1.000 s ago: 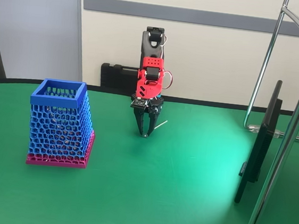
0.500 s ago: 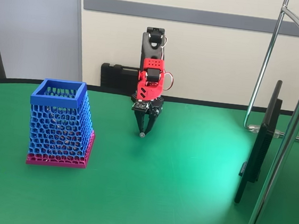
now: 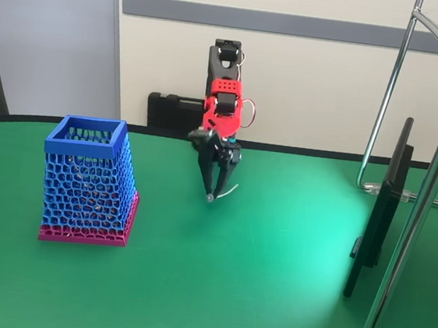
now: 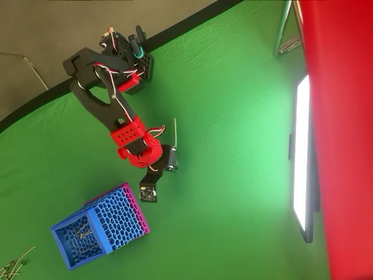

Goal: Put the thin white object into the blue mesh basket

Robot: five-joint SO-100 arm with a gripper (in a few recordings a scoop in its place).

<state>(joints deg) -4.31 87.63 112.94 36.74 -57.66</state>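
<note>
Your green bench [image 3: 268, 294] is carrying the scene, unchanged from the earlier frames. The blue mesh basket [image 3: 88, 181] is standing upright on its pink base at the left of the fixed view, well apart from the arm; in the overhead view the blue mesh basket [image 4: 99, 230] is sitting at lower left, and it is not shifting between frames.

Your red arm [image 3: 223, 110] is reaching down at mid-bench. Compared with half a second ago, its wrist is turning, so the black lower section is now showing at an angle.

The tool [image 3: 212, 193] is pointing down with its fingers drawn nearly together at the tips, close to the bench. A second ago they were standing visibly apart.

The thin white object [image 3: 230, 189] is showing as a short pale sliver running up and right from the fingertips. In the overhead view the thin white object [image 4: 174, 135] is lying as a straight line beside the tool. The fingers are actually pinching it.
</note>
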